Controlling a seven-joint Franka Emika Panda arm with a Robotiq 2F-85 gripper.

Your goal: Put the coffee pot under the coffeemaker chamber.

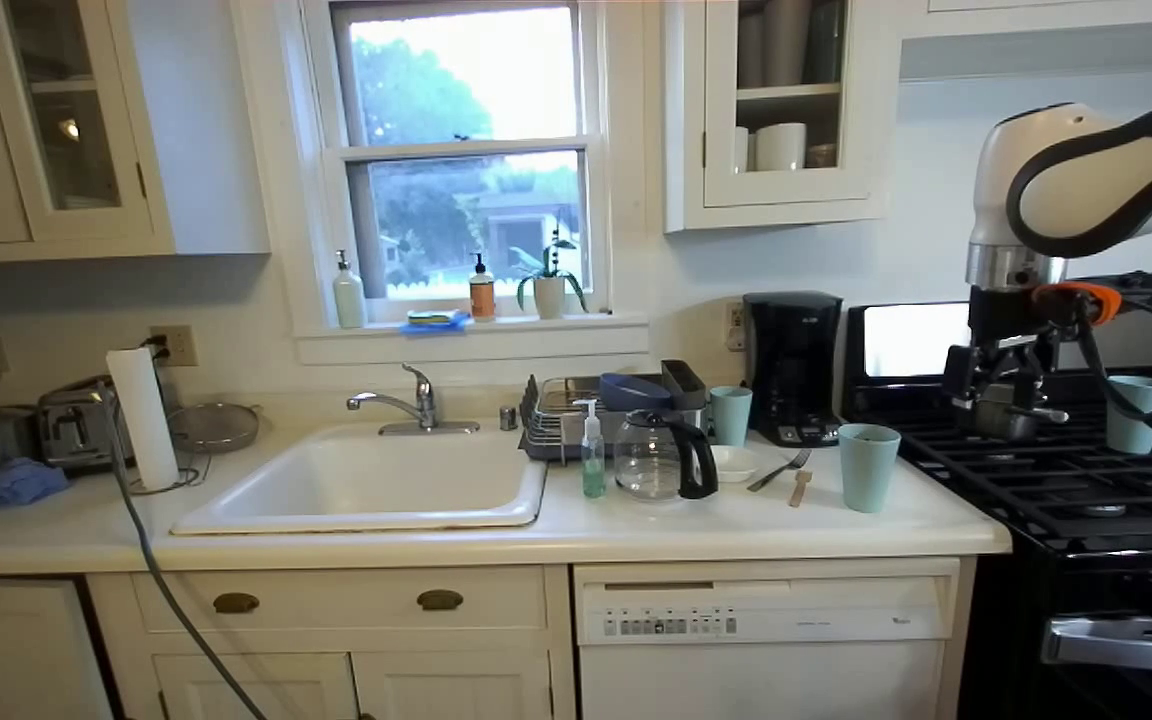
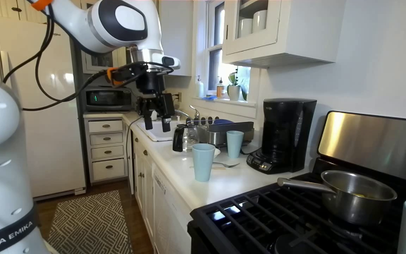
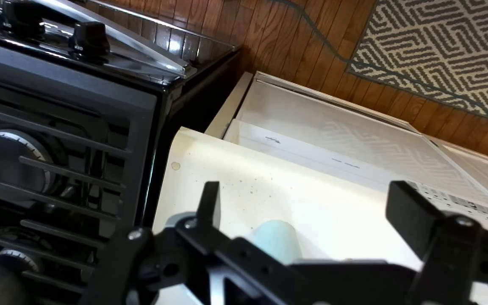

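Standing on the counter (image 1: 736, 525): the coffee pot (image 1: 644, 465), upright, just beside the soap bottle (image 1: 592, 462) and in front of the dish rack (image 2: 248, 127).
Long axis of the pot: vertical, glass base down, black lid (image 1: 648, 418) uppermost.
Black handle (image 1: 700, 462): aimed toward the stove (image 2: 245, 218) end and the counter's front edge, to the right of the glass in an exterior view.
Coffeemaker (image 2: 289, 134): near the wall (image 2: 375, 63), beside the stove, its chamber (image 1: 798, 395) facing the front of the counter; the pot stands apart from it, on the sink (image 1: 356, 524) side.
Arm (image 2: 125, 24): held high and bent, its wrist (image 2: 146, 55) hanging straight down in both exterior views.
Gripper (image 2: 157, 124): in the air, aimed downward, well apart from the pot, with the stove behind it in an exterior view.
Fingers (image 3: 213, 201): spread wide, a clear gap between them, holding nothing.
Pale green cup (image 3: 278, 239): on the counter, below the fingers, seen past the gap in the wrist view.
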